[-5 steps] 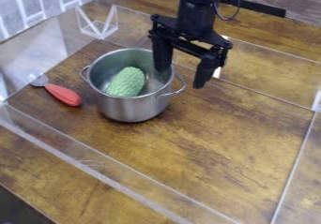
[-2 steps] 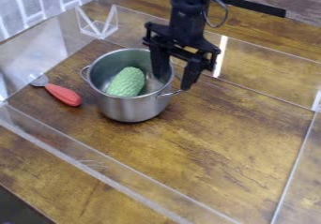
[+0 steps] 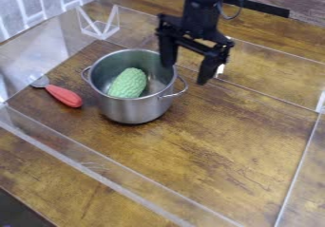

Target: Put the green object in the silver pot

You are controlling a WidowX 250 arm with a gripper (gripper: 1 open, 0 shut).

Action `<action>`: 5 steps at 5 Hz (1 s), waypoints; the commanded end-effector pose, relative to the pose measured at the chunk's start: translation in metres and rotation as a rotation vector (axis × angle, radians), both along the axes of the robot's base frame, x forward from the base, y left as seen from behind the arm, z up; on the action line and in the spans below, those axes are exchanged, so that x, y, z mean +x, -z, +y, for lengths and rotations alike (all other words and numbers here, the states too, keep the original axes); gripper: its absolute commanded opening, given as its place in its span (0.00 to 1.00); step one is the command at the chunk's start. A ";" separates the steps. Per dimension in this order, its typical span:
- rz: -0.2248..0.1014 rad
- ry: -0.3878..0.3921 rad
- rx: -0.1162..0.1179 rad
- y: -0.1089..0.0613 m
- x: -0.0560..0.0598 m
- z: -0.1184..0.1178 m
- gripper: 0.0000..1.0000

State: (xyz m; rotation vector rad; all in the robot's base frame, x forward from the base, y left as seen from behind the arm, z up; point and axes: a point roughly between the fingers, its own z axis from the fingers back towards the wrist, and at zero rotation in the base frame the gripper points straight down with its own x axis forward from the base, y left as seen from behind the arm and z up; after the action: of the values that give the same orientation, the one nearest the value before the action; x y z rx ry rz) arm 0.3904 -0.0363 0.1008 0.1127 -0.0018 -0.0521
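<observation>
A red-handled tool (image 3: 61, 95) with a pale metal end lies flat on the brown wood-grain table (image 3: 229, 145), well to the left of the gripper and lower in the picture. A clear, angular plastic stand (image 3: 98, 22) sits up and to the left of the gripper, near the back edge. Clear acrylic panels (image 3: 89, 160) border the work area; one runs diagonally across the foreground, well below the gripper. Its edges catch light.

One silver pot (image 3: 131, 98), one green object (image 3: 127, 83), one red-handled tool (image 3: 61, 95).
</observation>
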 end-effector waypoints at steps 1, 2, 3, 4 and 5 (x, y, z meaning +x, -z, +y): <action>-0.042 0.060 -0.013 -0.025 -0.007 -0.008 1.00; -0.043 0.094 -0.019 -0.027 -0.012 0.000 1.00; -0.056 0.119 -0.035 -0.033 -0.009 0.005 1.00; -0.068 0.126 -0.039 -0.042 -0.006 0.010 1.00; -0.081 0.127 -0.040 -0.055 -0.009 0.007 1.00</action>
State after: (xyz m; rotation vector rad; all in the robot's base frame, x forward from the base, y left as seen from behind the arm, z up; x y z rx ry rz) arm 0.3774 -0.0307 0.1071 0.0751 0.0486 -0.1838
